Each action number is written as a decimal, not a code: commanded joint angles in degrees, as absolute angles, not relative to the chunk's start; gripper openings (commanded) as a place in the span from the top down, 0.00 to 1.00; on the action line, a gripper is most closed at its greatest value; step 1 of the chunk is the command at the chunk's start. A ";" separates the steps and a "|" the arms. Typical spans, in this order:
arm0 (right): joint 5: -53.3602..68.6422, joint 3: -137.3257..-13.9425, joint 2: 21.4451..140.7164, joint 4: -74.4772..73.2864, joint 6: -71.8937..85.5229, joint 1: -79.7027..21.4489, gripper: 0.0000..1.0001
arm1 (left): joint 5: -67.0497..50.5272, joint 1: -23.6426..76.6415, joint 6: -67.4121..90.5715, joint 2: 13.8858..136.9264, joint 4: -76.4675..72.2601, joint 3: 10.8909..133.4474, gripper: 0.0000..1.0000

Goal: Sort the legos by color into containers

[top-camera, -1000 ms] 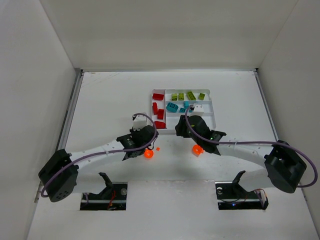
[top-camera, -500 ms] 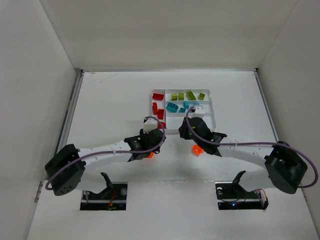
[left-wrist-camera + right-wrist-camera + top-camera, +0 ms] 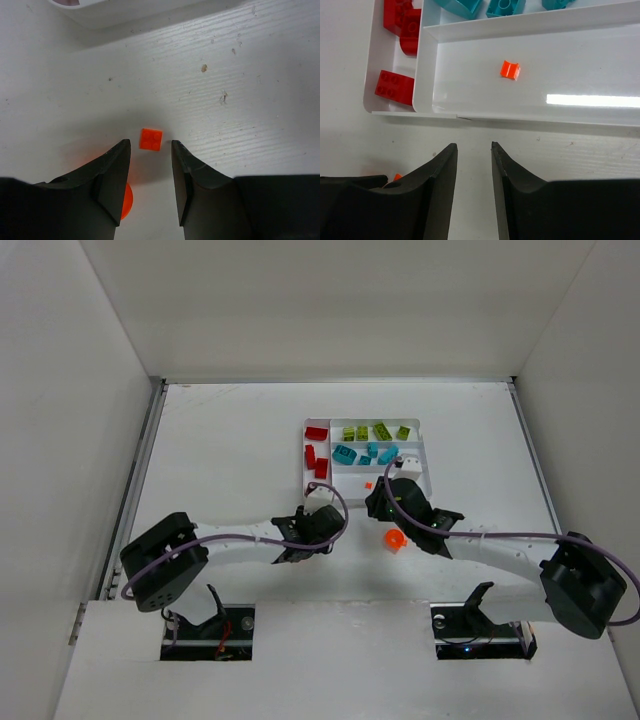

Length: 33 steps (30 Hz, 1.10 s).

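The white tray [image 3: 429, 468] holds red legos [image 3: 315, 455] in its side slot, yellow-green legos [image 3: 381, 431] in the far slot and teal legos [image 3: 350, 454] in the middle one. A small orange lego [image 3: 509, 70] lies alone in the near slot. My right gripper [image 3: 472, 146] is open and empty over the table just short of the tray's near rim [image 3: 495, 118]. My left gripper [image 3: 150, 145] is open, its tips either side of a small square orange brick [image 3: 151, 139] on the table. A round orange lego [image 3: 126, 201] peeks from under its left finger.
Another round orange lego [image 3: 394, 538] lies on the table beside the right arm. Both arms reach toward the tray's near left corner, close together. White walls enclose the table on three sides.
The small orange lego now lies in the near slot and the right gripper has pulled back from the tray. The left arm has slid right over the loose orange pieces.
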<state>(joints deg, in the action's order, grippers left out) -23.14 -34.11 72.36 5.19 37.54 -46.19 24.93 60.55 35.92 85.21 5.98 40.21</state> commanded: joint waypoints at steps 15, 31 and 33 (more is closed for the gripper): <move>-23.99 -34.01 69.70 8.17 37.71 -45.75 0.60 | 26.01 61.30 34.45 89.12 4.04 41.40 0.78; -23.99 -33.84 69.61 8.35 37.71 -45.39 0.55 | 26.98 62.27 34.37 88.41 6.24 40.78 0.76; -23.99 -33.75 69.52 8.35 37.71 -45.39 0.55 | 27.16 62.71 34.37 88.94 6.59 41.04 0.79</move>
<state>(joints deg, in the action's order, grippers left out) -23.14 -33.89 70.74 5.23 37.74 -45.43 27.24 61.89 34.54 87.96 2.83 40.66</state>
